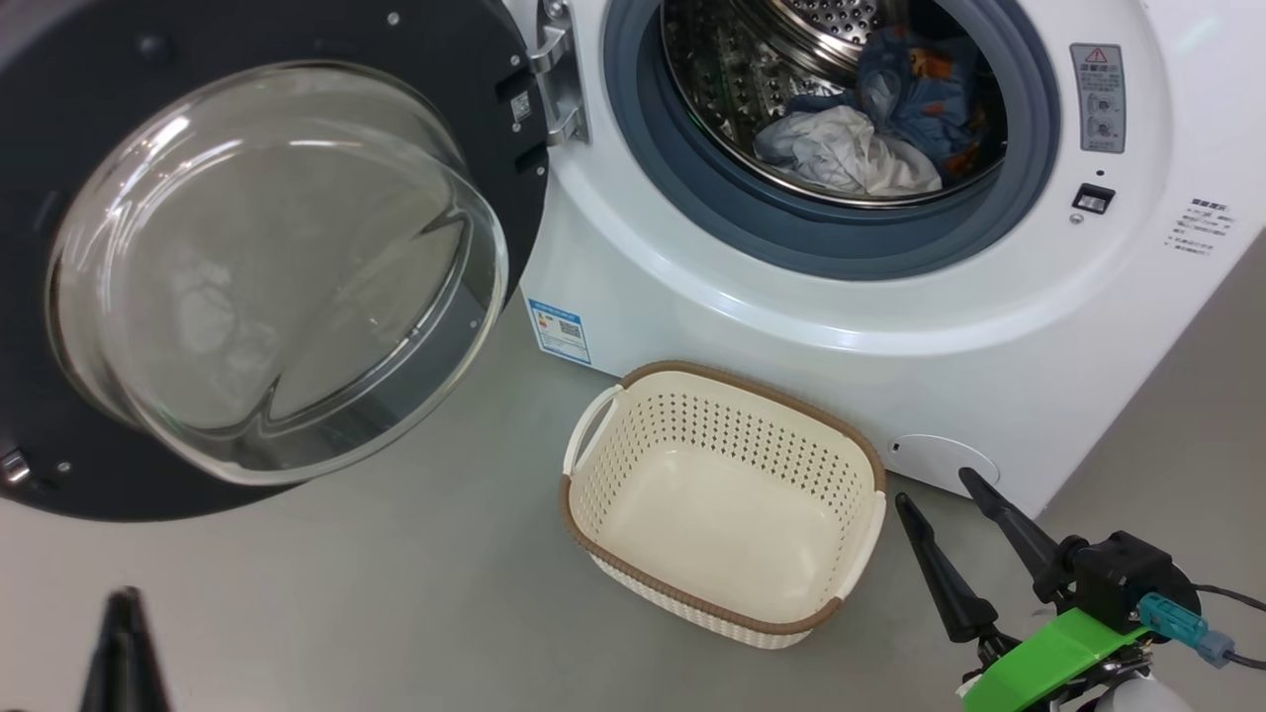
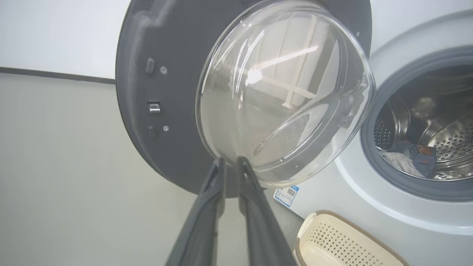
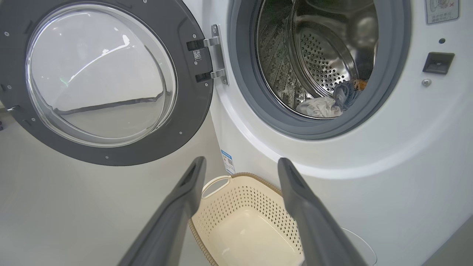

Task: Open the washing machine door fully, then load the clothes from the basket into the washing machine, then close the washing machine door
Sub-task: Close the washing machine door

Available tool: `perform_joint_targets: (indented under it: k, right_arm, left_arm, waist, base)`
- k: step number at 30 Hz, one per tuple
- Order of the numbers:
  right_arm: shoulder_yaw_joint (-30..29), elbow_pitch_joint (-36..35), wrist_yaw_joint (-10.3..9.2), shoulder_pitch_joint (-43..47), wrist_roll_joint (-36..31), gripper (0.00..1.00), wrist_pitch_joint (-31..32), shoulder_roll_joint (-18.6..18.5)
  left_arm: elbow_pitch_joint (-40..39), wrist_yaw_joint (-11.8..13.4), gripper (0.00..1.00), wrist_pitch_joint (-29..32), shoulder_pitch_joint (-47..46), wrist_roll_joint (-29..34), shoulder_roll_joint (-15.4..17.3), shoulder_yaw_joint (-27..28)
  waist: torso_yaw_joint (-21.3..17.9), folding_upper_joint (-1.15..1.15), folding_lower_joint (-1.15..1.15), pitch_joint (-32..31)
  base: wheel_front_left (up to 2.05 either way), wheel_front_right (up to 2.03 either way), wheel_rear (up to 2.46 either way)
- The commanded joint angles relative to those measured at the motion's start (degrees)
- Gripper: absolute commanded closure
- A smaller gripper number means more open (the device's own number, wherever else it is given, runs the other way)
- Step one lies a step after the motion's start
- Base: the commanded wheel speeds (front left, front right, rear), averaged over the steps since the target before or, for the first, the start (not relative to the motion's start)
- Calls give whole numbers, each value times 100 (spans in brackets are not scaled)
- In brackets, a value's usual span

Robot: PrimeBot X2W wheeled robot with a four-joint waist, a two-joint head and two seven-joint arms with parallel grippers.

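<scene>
The washing machine [image 1: 791, 326] stands with its drum uncovered. The washing machine door [image 1: 277, 267] hangs swung wide to the left, glass bowl facing me. The clothes [image 1: 870, 129], blue printed fabric with a white cloth, lie inside the drum. On the floor before the washer, the cream basket [image 1: 712, 425] holds nothing. My left gripper [image 1: 124, 598] is low at the left, below the door, fingers nearly together on nothing; its wrist view looks ahead at the door [image 2: 281, 92]. My right gripper [image 1: 934, 488] is open beside the basket's right end.
Grey floor spreads to the left of and in front of the basket. A round flap [image 1: 940, 460] sits low on the washer front, just beyond my right fingertips. The open door overhangs the floor on the left. A pale wall with a dark stripe [image 2: 55, 74] runs behind the door.
</scene>
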Motion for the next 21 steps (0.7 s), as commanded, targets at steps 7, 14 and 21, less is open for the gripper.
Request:
perform_joint_targets:
  k: [7,14,21]
  right_arm:
    - [107,-127,16,-36,46,0,-27,30]
    - [96,-143,16,-105,20,0,-27,54]
    - [87,-158,16,-146,5,0,-27,76]
  left_arm:
    - [-730,-162,100,-36,-794,-19,190,989]
    - [-934,-195,100,-36,-1833,-734,1096,1568]
    - [-24,-196,100,-36,-2877,-2148,2210,2093]
  waist:
    - [-170,0,0,109]
    - [-417,0,0,263]
    - [-668,0,0,368]
  base:
    - [0,0,0]
    - [0,0,0]
    - [0,0,0]
